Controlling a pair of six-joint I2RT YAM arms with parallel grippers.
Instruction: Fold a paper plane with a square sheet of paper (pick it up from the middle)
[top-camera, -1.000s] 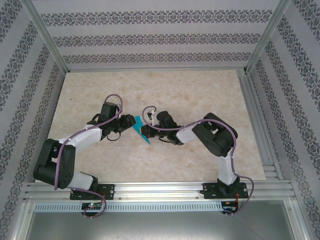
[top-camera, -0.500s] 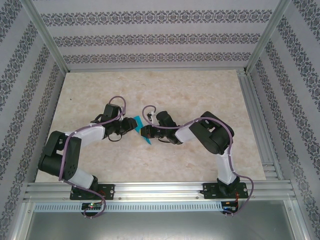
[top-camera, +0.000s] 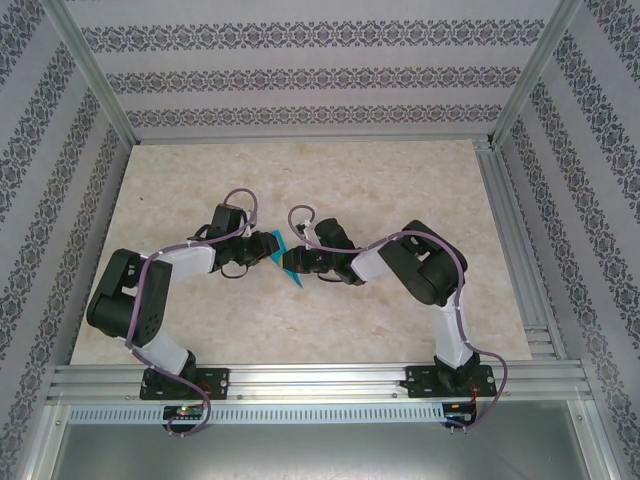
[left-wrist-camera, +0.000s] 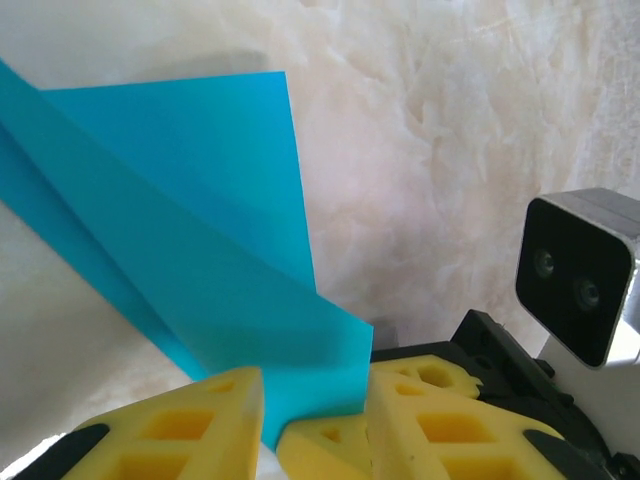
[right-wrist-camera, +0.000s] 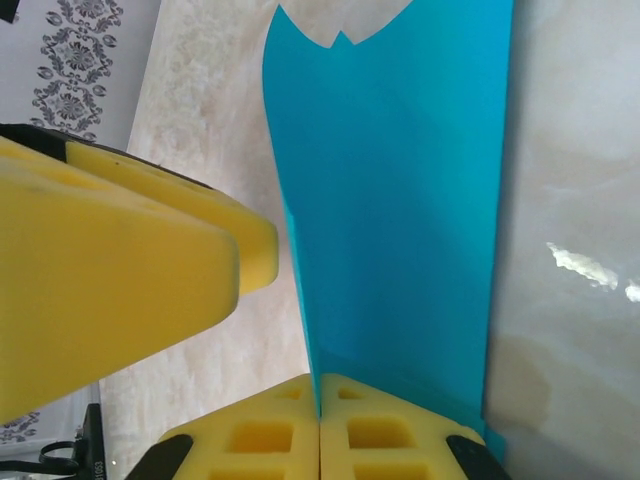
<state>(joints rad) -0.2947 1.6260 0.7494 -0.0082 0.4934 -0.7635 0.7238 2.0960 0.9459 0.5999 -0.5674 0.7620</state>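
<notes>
Both arms meet at the middle of the pale marbled table (top-camera: 400, 190), the left arm sweeping in from 8 o'clock and the right arm from 4 o'clock. Caught between them is the sheet of paper (top-camera: 274, 246), turquoise and already creased, its sharp lower tip pointing out toward 5 o'clock from above. The right gripper (right-wrist-camera: 320, 395) is clamped tight: its yellow pads are pressed flat together at 6 o'clock in its own wrist view. The paper's edge runs straight into the seam between them and the sheet rises on edge toward 12 o'clock, with a small notch along its far edge. At 9 o'clock in that view, the other arm's yellow fingers (right-wrist-camera: 150, 270) sit just beside the paper's edge. On the left wrist camera a fold line slants across the sheet from 10 o'clock down to 5 o'clock, one layer lying over another. The sheet's lower corner dips between the pads of the left gripper (left-wrist-camera: 315, 400). Those jaws stand slightly apart, and whether they actually pinch the paper I cannot tell. The right arm's wrist camera (left-wrist-camera: 578, 275) peers in at 3 o'clock.
</notes>
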